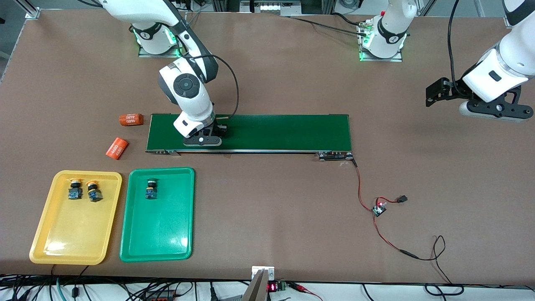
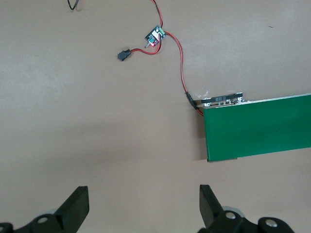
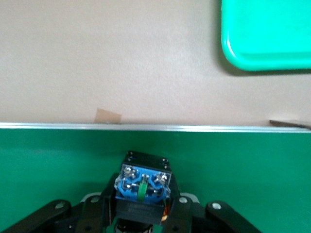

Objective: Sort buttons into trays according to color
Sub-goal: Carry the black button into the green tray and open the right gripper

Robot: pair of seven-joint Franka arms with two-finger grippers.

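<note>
Conveyor belt (image 1: 267, 133), long, dark green and flat, lies under my right gripper (image 3: 141, 213), whose fingers are clamped on a black-and-blue push-button switch (image 3: 142, 183); its cap is hidden from me. Nearer the front camera than that gripper I see the shallow yellow plastic tray (image 1: 50, 246) with two yellow-capped buttons (image 1: 75, 189) (image 1: 94, 191) in it, and beside it the shallow green plastic tray (image 1: 159, 234) with one green-capped button (image 1: 151, 189). My left gripper (image 2: 143, 206) waits, fingers apart, over bare brown table (image 1: 418, 167) off the belt's end.
</note>
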